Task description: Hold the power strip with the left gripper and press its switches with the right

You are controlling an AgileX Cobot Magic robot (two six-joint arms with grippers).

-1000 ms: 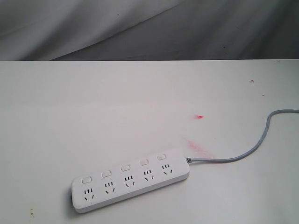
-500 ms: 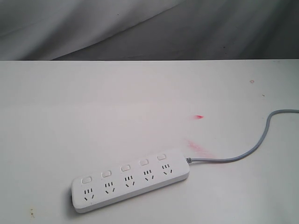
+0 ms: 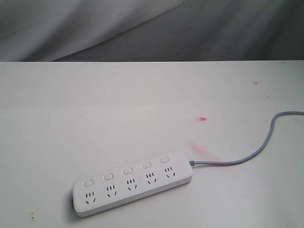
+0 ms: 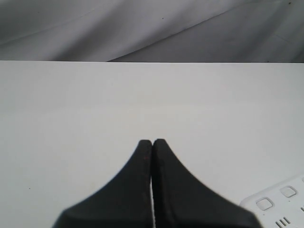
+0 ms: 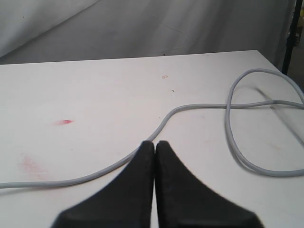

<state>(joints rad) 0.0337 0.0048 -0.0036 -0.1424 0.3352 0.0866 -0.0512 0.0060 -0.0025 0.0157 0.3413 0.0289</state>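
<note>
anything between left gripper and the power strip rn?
Nothing. In the left wrist view only bare white table separates the left gripper, jaws shut, from the power strip corner.

The exterior camera looks down from in front across the white table [image 3: 95,109] toward a grey cloth backdrop [image 3: 142,28]. Each wrist camera sits low behind its pincer, facing that cloth. From behind the left gripper [image 4: 152,141], the view shares the power strip [image 4: 280,202] lying just beside it. From behind the right gripper [image 5: 155,142], it shares the grey cord [image 5: 190,108] and red smudge [image 5: 65,122] ahead of it.
</note>
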